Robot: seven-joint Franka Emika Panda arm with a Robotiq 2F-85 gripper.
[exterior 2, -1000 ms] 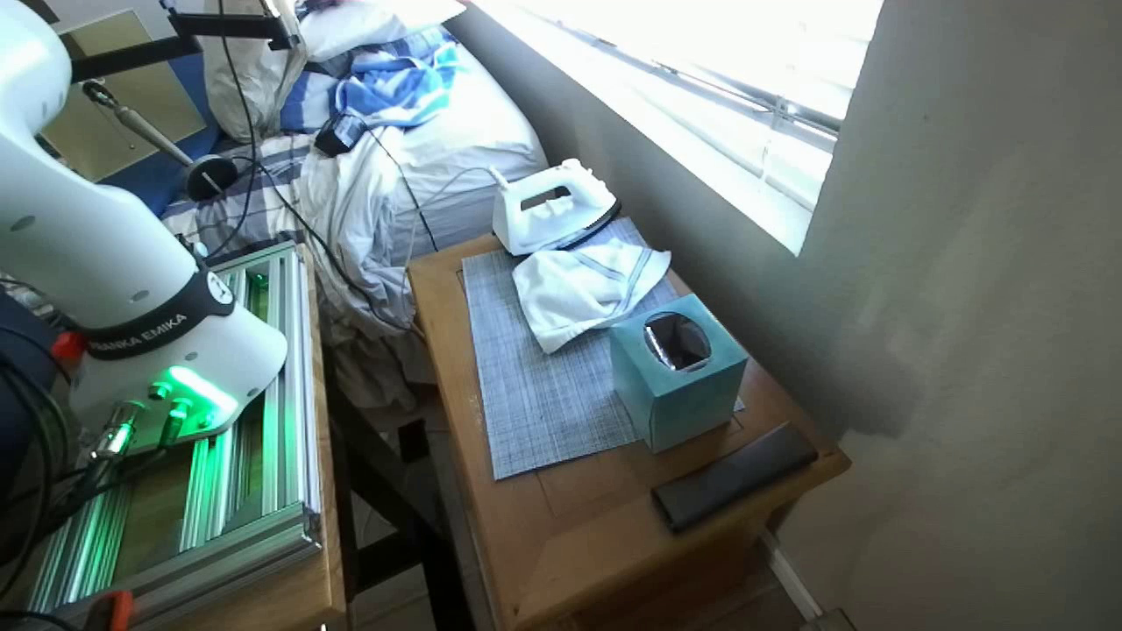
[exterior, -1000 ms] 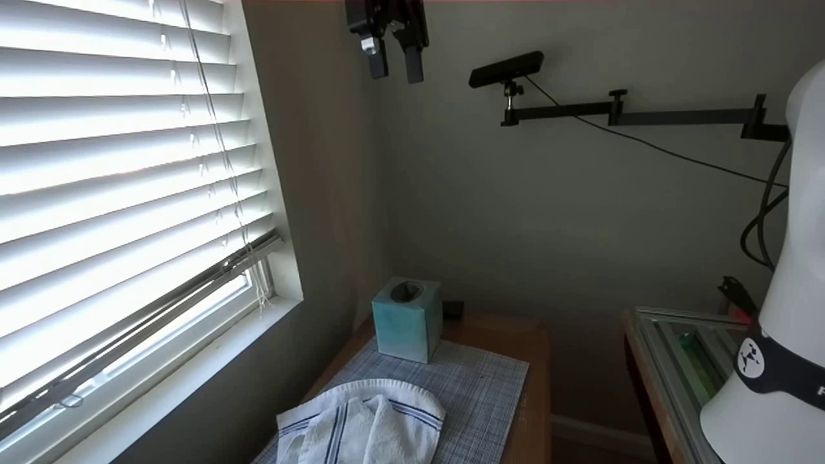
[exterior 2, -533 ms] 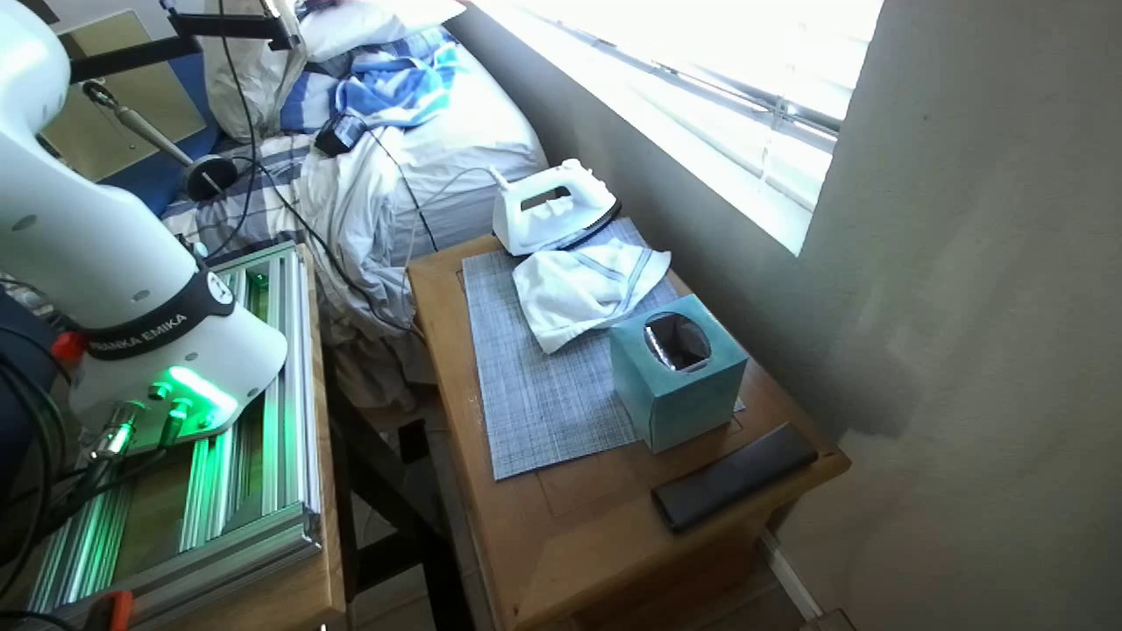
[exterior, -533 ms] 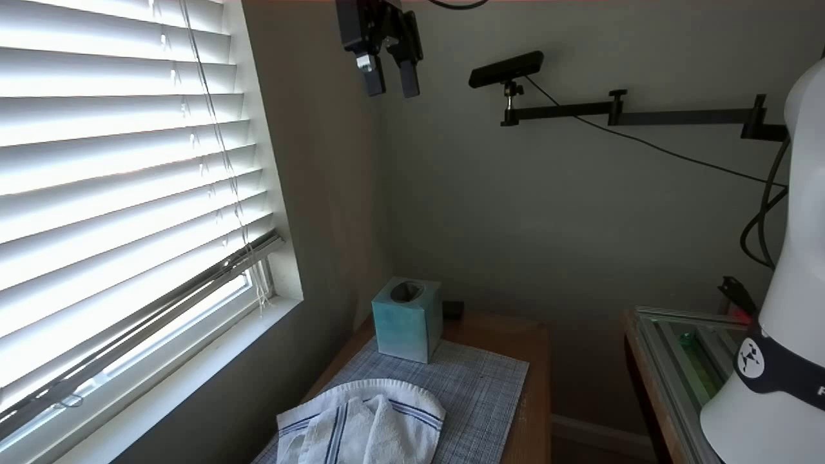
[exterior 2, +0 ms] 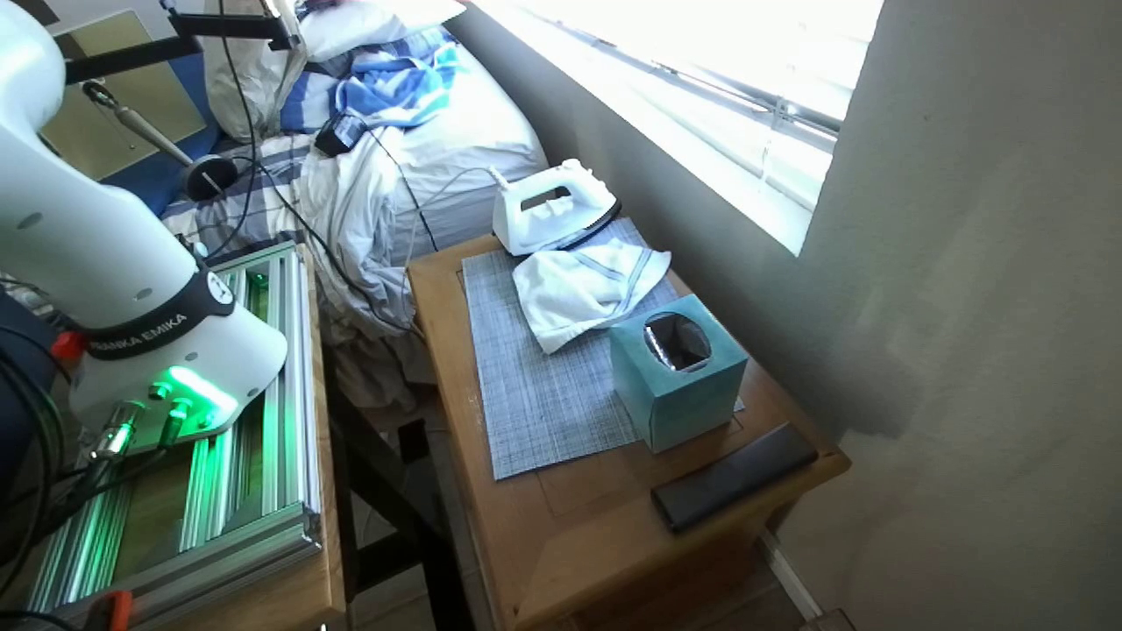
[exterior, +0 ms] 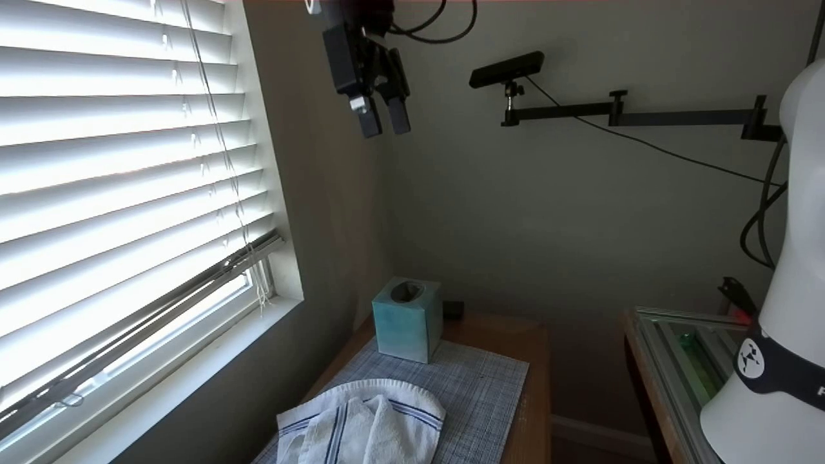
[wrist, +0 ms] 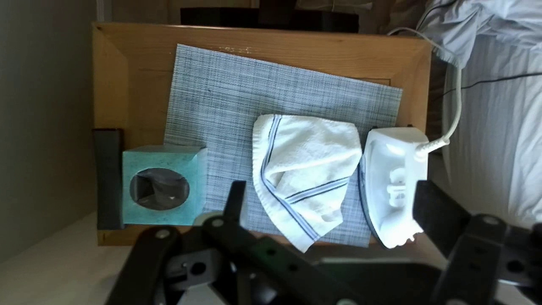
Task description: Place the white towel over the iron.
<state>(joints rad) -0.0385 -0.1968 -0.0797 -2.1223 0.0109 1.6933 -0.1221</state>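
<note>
The white towel with blue stripes [wrist: 311,148] lies crumpled and partly folded on the grey mat in the wrist view. It also shows in both exterior views [exterior: 367,425] [exterior 2: 583,294]. The white iron [wrist: 387,178] lies beside the towel, its soleplate edge toward the towel; it also shows in an exterior view [exterior 2: 548,215]. The towel is not on the iron. My gripper [exterior: 385,125] is open and empty, pointing down, well above the table. In the wrist view its fingers [wrist: 330,186] spread wide, framing the towel and part of the iron.
A teal tissue box [wrist: 197,169] stands on the grey mat [wrist: 220,97], with a dark flat case [exterior 2: 736,478] near it on the wooden table [exterior 2: 596,543]. The iron's cord [wrist: 458,97] runs toward the bed. A window with blinds [exterior: 129,161] and wall border the table.
My gripper has come down and shifted slightly toward the window side in an exterior view, staying open. The towel, iron and tissue box have not moved.
</note>
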